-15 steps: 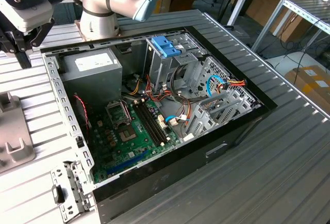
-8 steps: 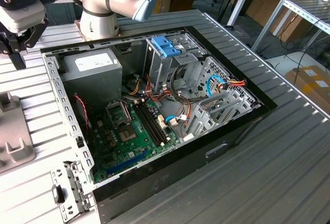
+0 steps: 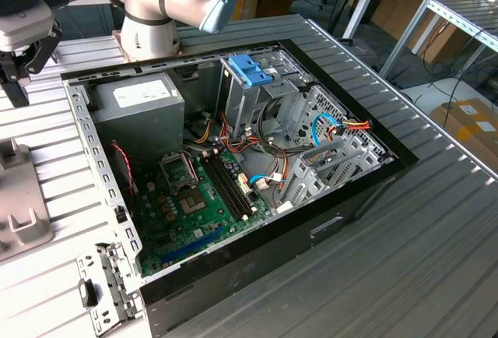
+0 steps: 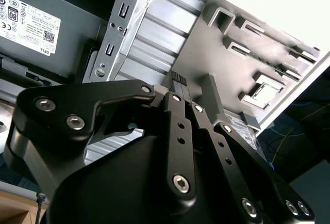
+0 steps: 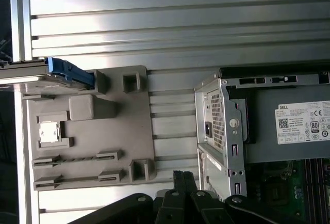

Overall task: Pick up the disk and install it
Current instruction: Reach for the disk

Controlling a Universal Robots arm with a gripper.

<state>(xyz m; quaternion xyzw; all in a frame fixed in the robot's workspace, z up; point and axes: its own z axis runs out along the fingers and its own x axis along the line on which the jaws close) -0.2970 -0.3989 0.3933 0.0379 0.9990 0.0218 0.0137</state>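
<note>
**Exterior view:** An open computer case (image 3: 272,256) lies on its side on a ribbed metal table (image 3: 420,221), with its motherboard (image 3: 194,205), grey power-supply box (image 3: 140,100) and a light-blue latch (image 3: 250,69) exposed. The arm's base (image 3: 167,3) stands behind the case. The gripper (image 3: 14,82) hangs over the table off the case's far corner, at the exterior view's left. Below it a grey fixture plate (image 3: 19,205) rests on the table. This angle does not show how the jaws stand.

**Second wrist view:** The gripper (image 4: 178,78) has its two black fingers (image 4: 175,110) drawn together, ribbed tips meeting, with nothing clamped between them. Behind the tips are the fixture plate (image 4: 221,59) with its raised blocks, the ribbed table and a perforated rail of the case (image 4: 121,25). The power-supply box (image 4: 56,38) sits just beyond that rail.

**First wrist view:** The disk (image 5: 31,74) rests at one end of the fixture plate (image 5: 103,131), its silver body edged by a blue bracket. It is outside the case. The empty, closed gripper (image 5: 183,175) sits at the plate's opposite end, well apart from the disk. Its tips are over the table strip between the plate and the corner of the case (image 5: 219,131). The power-supply box (image 5: 289,126) lies inside the case.
</note>
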